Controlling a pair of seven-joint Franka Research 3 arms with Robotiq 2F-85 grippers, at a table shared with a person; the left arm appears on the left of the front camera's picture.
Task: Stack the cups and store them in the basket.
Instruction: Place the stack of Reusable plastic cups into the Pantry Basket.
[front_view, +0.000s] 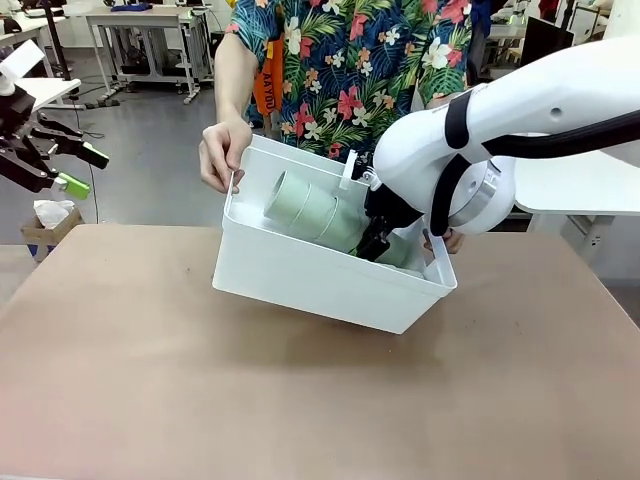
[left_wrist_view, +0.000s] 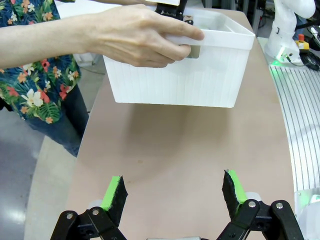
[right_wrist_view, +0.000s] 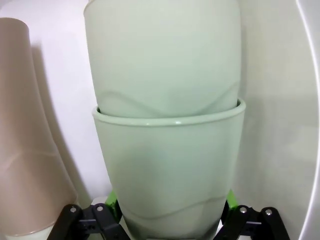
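Note:
The white basket (front_view: 300, 280) is tilted above the table, with a person's hand (front_view: 222, 152) gripping its left end. Inside it lies a nested stack of mint-green cups (front_view: 310, 210). My right gripper (front_view: 372, 240) reaches into the basket at the stack's narrow end. In the right wrist view my right gripper (right_wrist_view: 170, 205) is open around the outer mint cup (right_wrist_view: 170, 170), its green pads on both sides. A tan cup (right_wrist_view: 25, 125) lies beside it against the basket wall (right_wrist_view: 280, 100). My left gripper (front_view: 70, 170) hangs open at the far left, away from the basket (left_wrist_view: 200, 75).
The brown table (front_view: 150, 380) lies under the basket. In the left wrist view the person's hand (left_wrist_view: 135, 35) holds the basket's rim at the handle cutout, and my left gripper (left_wrist_view: 174, 192) has bare tabletop below it. A cardboard box (front_view: 45, 225) stands on the floor at left.

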